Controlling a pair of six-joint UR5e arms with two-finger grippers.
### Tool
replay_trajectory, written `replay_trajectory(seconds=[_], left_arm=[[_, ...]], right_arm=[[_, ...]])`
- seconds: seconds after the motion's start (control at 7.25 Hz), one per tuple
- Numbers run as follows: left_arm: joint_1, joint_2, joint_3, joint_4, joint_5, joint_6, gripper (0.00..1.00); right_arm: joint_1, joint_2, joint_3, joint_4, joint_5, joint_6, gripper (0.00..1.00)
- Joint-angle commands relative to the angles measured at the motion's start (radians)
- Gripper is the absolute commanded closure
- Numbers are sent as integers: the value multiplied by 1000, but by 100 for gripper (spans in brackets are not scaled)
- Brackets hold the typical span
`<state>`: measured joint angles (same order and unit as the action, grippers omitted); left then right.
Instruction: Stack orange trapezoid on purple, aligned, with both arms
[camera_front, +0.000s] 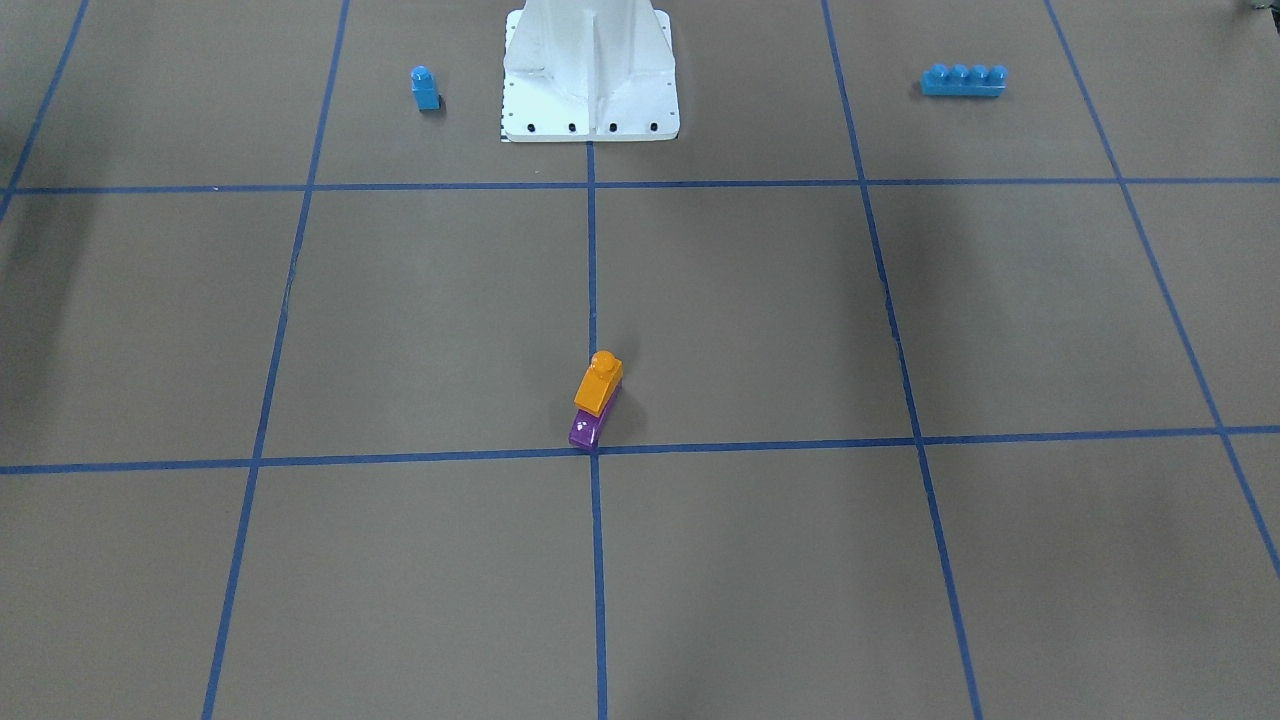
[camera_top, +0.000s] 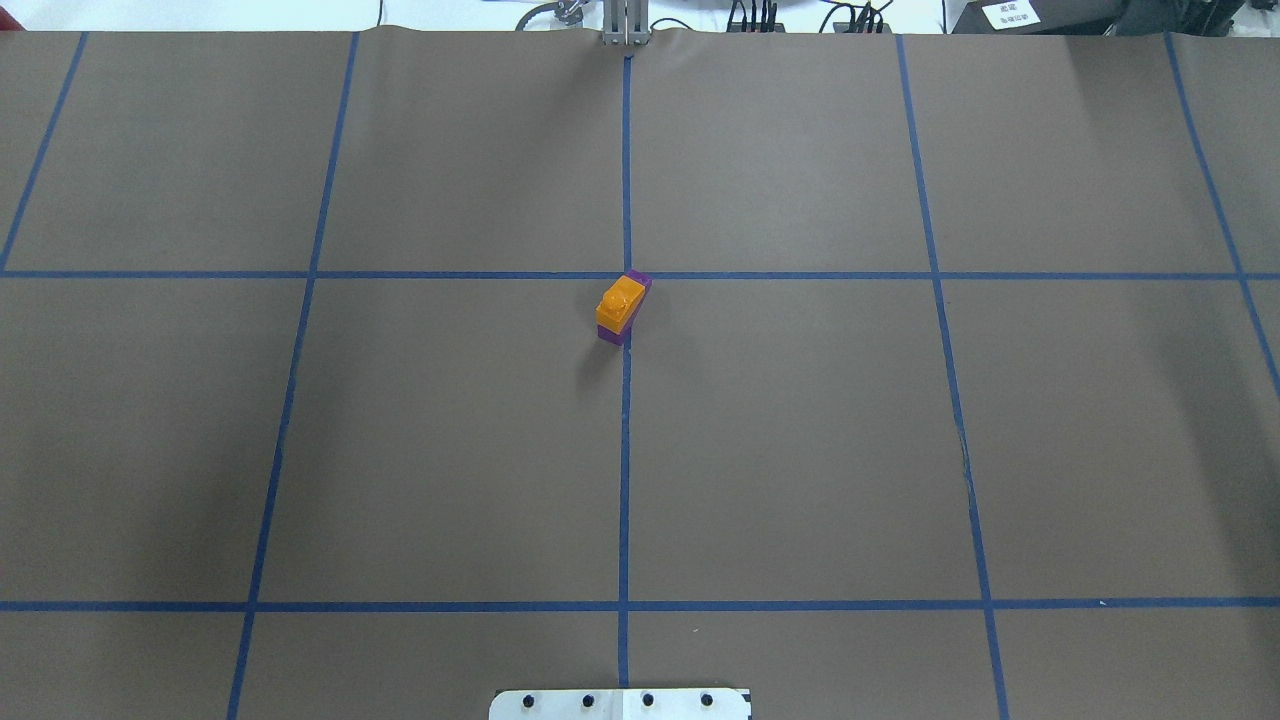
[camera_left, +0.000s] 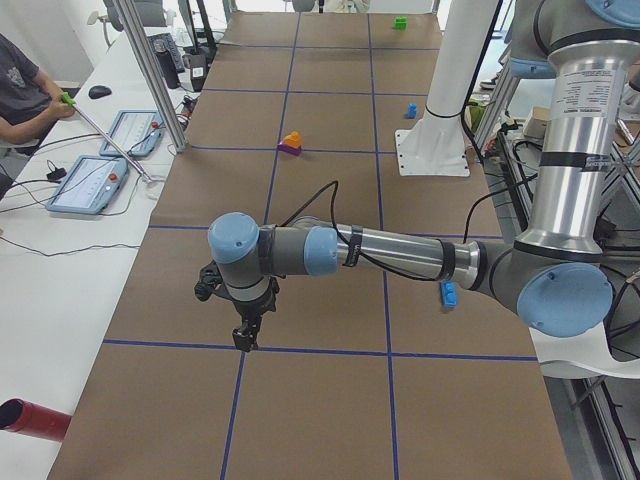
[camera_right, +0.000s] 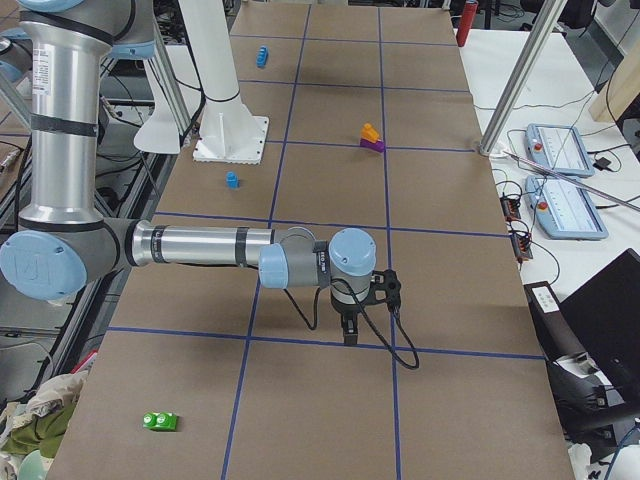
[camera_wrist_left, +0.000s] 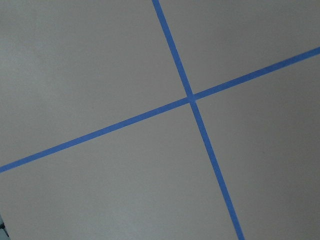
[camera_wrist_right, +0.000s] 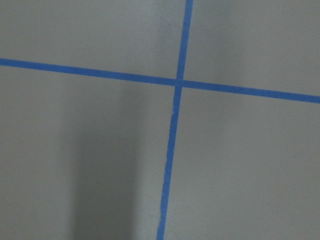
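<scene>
The left gripper (camera_left: 243, 342) and right gripper (camera_right: 349, 336) seem too small to judge.

Even bright light, soft broad shadows across the table (camera_top: 800, 450), sharp focus

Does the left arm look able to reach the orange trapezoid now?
Probably yes: the orange trapezoid sits atop the purple with only bare table between it and the left gripper, though that is far off.

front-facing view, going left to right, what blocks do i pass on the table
small glossy blue one-stud plastic block → orange plastic trapezoid block stacked on the purple plastic block → long blue four-stud plastic brick
</scene>
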<state>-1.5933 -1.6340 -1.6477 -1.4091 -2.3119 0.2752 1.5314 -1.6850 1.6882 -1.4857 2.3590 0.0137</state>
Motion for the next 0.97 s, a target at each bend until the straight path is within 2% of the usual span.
replay_trajectory(seconds=[0.0, 0.83], left_arm=[[33, 55, -15, -89, -29, -102, 0], [46, 65, 5, -103, -6, -99, 0]], right_arm=[[1, 2, -12, -1, 20, 23, 0], [0, 4, -24, 1, 17, 23, 0]])
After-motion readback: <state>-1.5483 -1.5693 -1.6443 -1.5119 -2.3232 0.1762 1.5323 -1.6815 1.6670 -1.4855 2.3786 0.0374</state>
